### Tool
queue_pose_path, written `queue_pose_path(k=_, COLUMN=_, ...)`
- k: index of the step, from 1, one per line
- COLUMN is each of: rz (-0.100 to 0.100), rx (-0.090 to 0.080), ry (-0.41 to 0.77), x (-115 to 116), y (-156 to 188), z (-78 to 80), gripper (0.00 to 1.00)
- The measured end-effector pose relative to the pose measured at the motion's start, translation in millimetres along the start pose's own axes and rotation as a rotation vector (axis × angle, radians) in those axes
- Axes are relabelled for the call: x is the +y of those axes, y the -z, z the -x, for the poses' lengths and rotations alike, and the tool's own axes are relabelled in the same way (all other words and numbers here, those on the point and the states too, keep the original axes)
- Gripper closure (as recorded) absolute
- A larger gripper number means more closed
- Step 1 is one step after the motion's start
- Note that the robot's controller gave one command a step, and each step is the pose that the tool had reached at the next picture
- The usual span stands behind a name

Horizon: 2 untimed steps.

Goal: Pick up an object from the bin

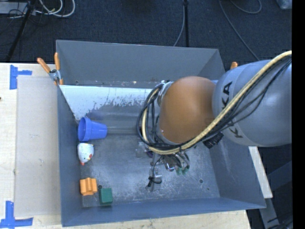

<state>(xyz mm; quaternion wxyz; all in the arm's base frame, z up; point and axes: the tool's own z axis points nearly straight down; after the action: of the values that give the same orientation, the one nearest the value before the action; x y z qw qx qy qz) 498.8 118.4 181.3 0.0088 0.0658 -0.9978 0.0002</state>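
Observation:
My gripper hangs low over the bin's grey floor, a little right of the middle, mostly hidden under the arm's orange dome and cables. No loose thing lies under it. A small green bit shows at its right side; I cannot tell what it is. The loose things lie well to the left: a blue plastic cup on its side, a white toy with a red spot just below it, and an orange block next to a dark green block near the front left corner.
The arm comes in from the right and covers the bin's right half and back right wall. Bare floor lies between the gripper and the things along the left wall.

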Motion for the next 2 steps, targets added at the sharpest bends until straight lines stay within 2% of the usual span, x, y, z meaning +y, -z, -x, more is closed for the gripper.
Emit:
queue_pose_path(k=1, rz=-0.003, rx=-0.014, ry=-0.058, x=-30.1, y=10.3, z=-12.9, gripper=0.0)
queue_pose_path(k=2, rz=0.001, rx=-0.006, ry=-0.272, x=-50.9, y=2.4, z=-12.6, gripper=0.0)
